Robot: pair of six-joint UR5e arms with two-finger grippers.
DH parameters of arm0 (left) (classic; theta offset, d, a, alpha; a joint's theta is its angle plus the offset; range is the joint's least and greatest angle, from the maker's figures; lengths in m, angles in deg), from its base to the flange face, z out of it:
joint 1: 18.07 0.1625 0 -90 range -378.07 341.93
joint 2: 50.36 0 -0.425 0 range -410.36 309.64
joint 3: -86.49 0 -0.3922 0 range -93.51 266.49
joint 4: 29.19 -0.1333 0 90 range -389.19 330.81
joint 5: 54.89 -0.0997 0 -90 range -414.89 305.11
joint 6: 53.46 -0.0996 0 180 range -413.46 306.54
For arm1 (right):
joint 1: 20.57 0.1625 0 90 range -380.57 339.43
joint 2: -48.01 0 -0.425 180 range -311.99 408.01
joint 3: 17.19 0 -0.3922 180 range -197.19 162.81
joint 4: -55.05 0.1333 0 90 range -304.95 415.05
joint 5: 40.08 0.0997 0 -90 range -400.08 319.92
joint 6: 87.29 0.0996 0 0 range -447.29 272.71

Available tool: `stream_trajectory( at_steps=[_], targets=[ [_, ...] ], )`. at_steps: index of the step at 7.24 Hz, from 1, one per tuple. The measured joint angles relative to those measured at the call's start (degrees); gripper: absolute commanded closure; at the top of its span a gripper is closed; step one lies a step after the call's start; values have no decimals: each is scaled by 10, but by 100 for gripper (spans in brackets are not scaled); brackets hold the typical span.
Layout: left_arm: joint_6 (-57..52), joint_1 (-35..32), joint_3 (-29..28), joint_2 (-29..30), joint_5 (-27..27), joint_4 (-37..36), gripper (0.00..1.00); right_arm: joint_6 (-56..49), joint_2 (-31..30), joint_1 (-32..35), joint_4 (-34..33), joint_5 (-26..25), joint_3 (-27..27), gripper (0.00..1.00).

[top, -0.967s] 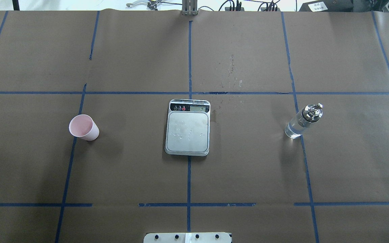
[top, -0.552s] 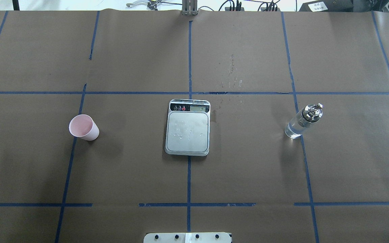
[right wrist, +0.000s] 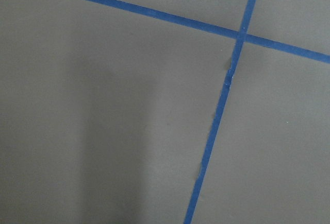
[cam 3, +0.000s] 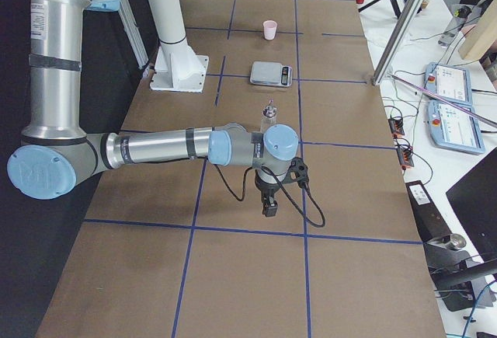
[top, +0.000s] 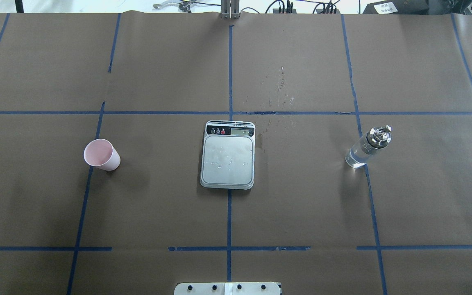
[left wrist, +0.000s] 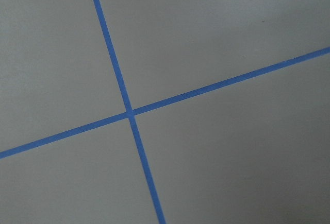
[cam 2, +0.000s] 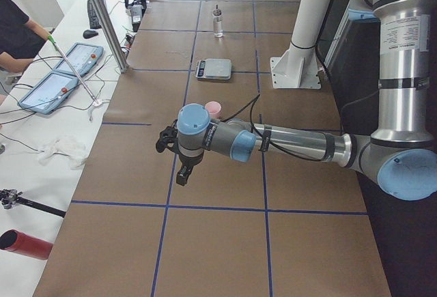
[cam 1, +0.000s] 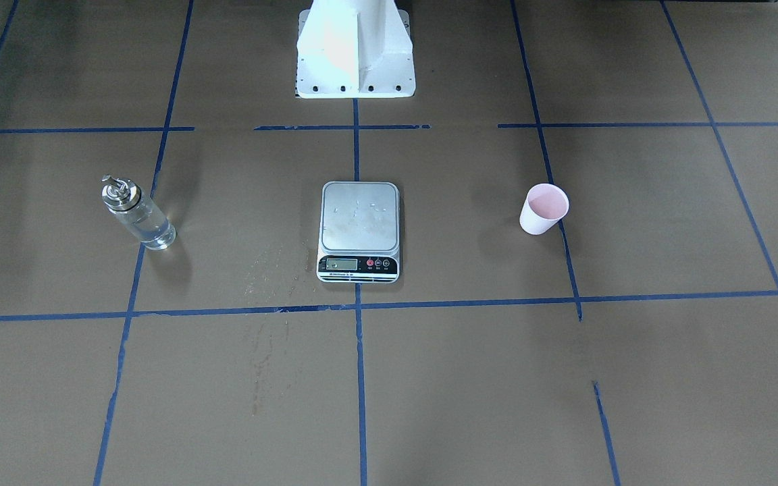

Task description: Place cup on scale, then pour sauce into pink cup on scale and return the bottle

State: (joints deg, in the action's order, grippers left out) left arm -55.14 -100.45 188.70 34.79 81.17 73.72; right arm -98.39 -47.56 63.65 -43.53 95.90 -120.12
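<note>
We see the left gripper (cam 2: 182, 176) hanging over brown paper (top: 158, 205) off the table's left end; we can't tell how its jaws stand. The cup (top: 101, 154) is upright on the paper beside a blue tape line (top: 83, 205), well left of the scale (top: 228, 164). The scale sits centre, droplets on its platform, display on the far side. The bottle (top: 368, 146) stands well right of it, with clear sauce (top: 355, 159) low inside. The right gripper (cam 3: 269, 207) hangs beyond the bottle; we can't tell its jaws either.
</note>
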Motion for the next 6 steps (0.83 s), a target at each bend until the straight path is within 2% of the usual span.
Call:
stream_trajectory(
  at_steps=[1,3,5,6],
  targets=[
    [43,34,13,1,6,21,0,0,1,0,2,16,-1,0],
    [205,123,45,14,8,77,0,-1,4,-4,5,26,-3,0],
    [385,221,66,71,-23,95,0,-1,6,-11,32,32,1,0],
    [436,261,68,94,-50,95,1,0,6,-13,42,33,2,0]
  ],
)
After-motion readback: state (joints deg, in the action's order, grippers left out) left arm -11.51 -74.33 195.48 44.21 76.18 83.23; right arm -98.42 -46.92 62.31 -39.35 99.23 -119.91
